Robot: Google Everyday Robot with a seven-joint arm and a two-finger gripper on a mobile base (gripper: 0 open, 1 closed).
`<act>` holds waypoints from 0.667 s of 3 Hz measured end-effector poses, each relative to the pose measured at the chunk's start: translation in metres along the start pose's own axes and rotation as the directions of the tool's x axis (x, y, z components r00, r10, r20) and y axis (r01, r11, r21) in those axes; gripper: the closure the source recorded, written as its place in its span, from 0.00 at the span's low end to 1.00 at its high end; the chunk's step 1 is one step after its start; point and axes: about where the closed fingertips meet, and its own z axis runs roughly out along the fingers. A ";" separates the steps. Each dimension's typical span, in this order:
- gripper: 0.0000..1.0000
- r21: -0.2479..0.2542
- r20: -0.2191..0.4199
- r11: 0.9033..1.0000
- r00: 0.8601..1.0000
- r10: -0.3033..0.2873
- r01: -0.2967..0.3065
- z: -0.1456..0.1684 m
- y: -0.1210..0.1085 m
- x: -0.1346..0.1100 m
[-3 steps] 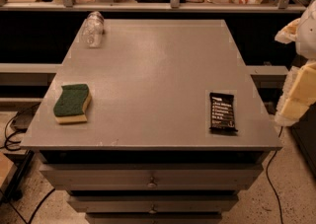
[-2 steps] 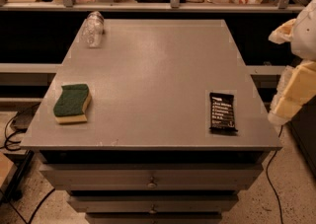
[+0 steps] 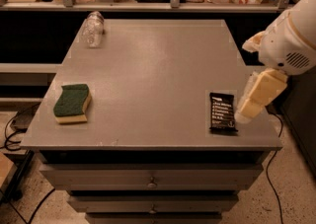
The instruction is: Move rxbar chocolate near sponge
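- Here, the gripper (image 3: 245, 113) is seen at the right edge of the grey table (image 3: 153, 70), low over its near right corner and just beside the right side of the rxbar chocolate (image 3: 222, 112).
- The gripper's pale yellow body is angled downward and to the left, with its tip pointed towards the tabletop; whether it touches the surface or the bar cannot be told.
- Whether the gripper is open or closed cannot be made out from this view, and nothing is seen held in it.
- The white arm (image 3: 291, 40) is brought in from the upper right, with its rounded wrist housing held above and behind the gripper, off the table's right side.
- The rxbar chocolate is laid flat near the front right edge of the table, its long side run roughly front to back and its lines of white text turned upward.
- The sponge (image 3: 72, 102) is placed green side up near the front left edge, well apart from the bar.
- A clear plastic bottle (image 3: 92, 28) is laid on its side at the far left corner.
- Drawers (image 3: 150, 176) are set below the tabletop.
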 end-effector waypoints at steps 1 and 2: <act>0.00 -0.008 -0.007 0.999 0.999 0.040 -0.040 0.025 -0.006 0.003; 0.00 -0.033 -0.035 0.996 0.996 0.079 -0.080 0.050 -0.007 0.014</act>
